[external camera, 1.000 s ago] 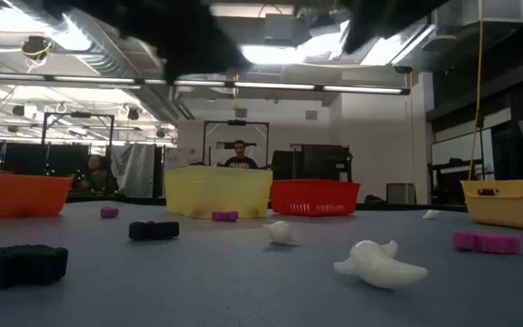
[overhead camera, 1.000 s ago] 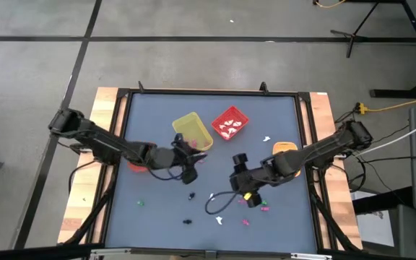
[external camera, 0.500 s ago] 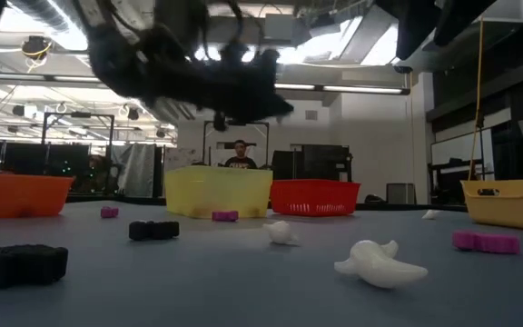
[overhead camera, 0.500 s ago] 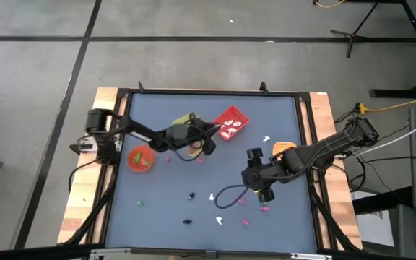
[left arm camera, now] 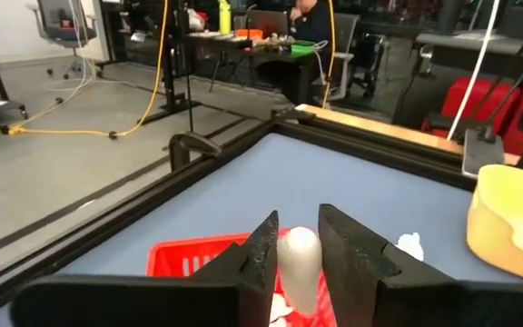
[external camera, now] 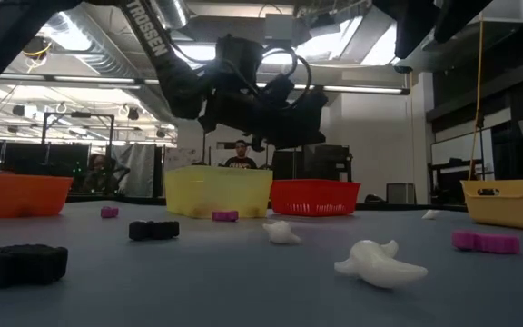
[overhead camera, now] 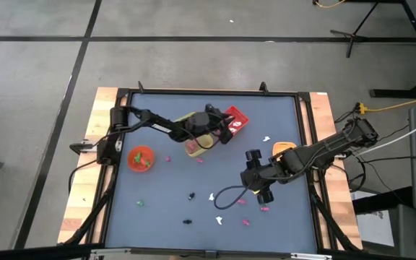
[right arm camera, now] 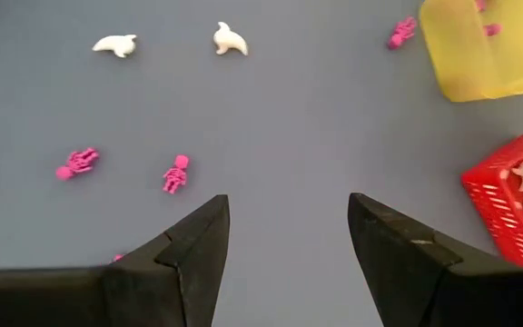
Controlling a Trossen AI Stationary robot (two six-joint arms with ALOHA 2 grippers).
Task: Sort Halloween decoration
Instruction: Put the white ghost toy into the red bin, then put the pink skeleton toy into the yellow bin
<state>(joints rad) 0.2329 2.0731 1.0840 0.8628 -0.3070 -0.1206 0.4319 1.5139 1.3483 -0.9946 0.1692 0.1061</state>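
My left gripper reaches out over the red bin at the table's far middle, shut on a white trinket; white trinkets lie in that bin. The yellow bin stands beside it, under my left arm. My right gripper hangs open above the table's right middle, its fingers pointing steeply down with nothing between them. Loose pink trinkets, white ones and black ones lie flat on the grey table top. My left gripper pinches the white trinket between its two fingers. The fingers run almost level, coming from the table's left. The trinket is lifted clear, above the red bin's rim; which part of it is pinched I cannot tell.
An orange bowl sits at the table's left and a yellow-orange tray at its right. A green trinket lies near the front left. A black frame borders the table. People show in the room behind.
My left gripper has swung from the table's middle toward the far edge and the right, past the yellow bin, to a place over the red bin. My right gripper shifted a little toward the right edge, then kept still.
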